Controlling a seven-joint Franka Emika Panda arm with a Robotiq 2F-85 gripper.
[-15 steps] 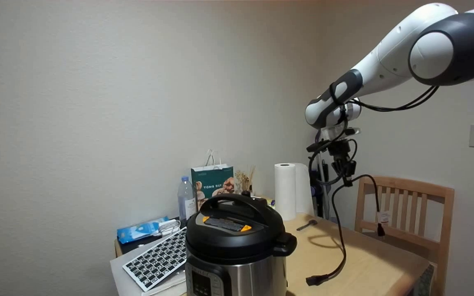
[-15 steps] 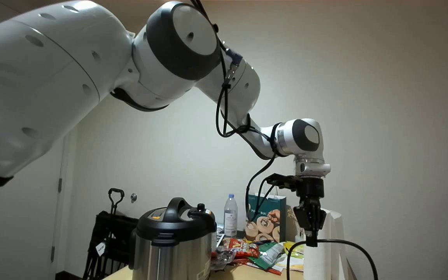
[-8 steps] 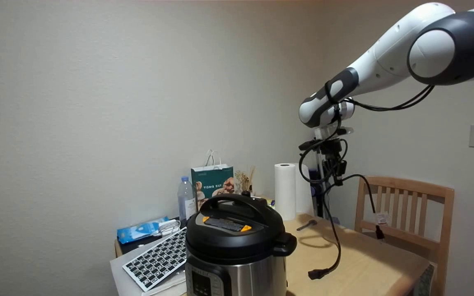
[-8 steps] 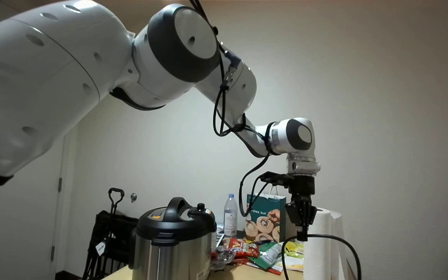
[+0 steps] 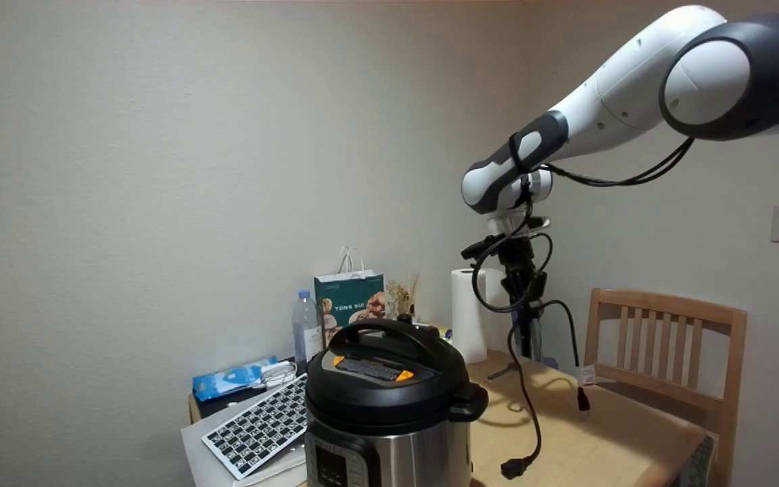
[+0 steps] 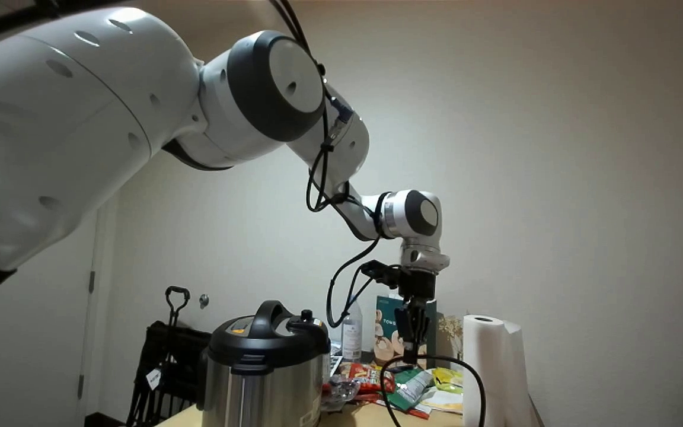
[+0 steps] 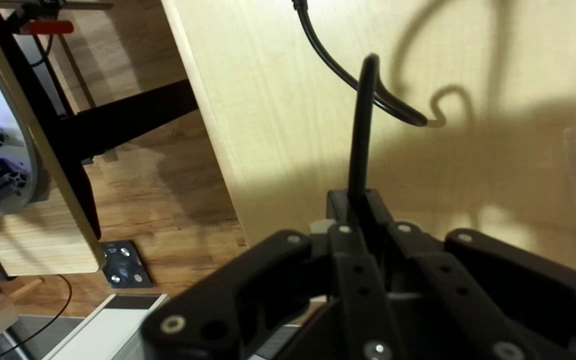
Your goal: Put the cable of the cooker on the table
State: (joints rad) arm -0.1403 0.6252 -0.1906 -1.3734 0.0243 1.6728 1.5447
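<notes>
The black cable (image 5: 530, 409) hangs in a loose loop from my gripper (image 5: 527, 312). My gripper is shut on the cable's middle, above the tan table (image 5: 612, 439). One thick end (image 5: 514, 468) hangs low near the cooker; the other end (image 5: 583, 399) bears a white tag. I cannot tell whether either end touches the table. In an exterior view the cable (image 6: 475, 376) arches from the gripper (image 6: 411, 356). In the wrist view the cable (image 7: 361, 140) rises from between the fingertips (image 7: 354, 200) over the table (image 7: 263, 125). The cooker (image 5: 389, 379) also stands in an exterior view (image 6: 264, 385).
A paper towel roll (image 5: 468, 318) stands right behind the gripper. A wooden chair (image 5: 667, 301) is beyond the table's far edge. Snack packets (image 6: 371, 378), a bottle (image 6: 351, 335) and a green bag (image 5: 349, 297) are at the back. A keyboard (image 5: 261, 426) lies beside the cooker.
My gripper has moved left in both exterior views, carrying the cable closer to the cooker. The hanging ends have swung along, and the tagged end now hangs over the tabletop in the picture.
</notes>
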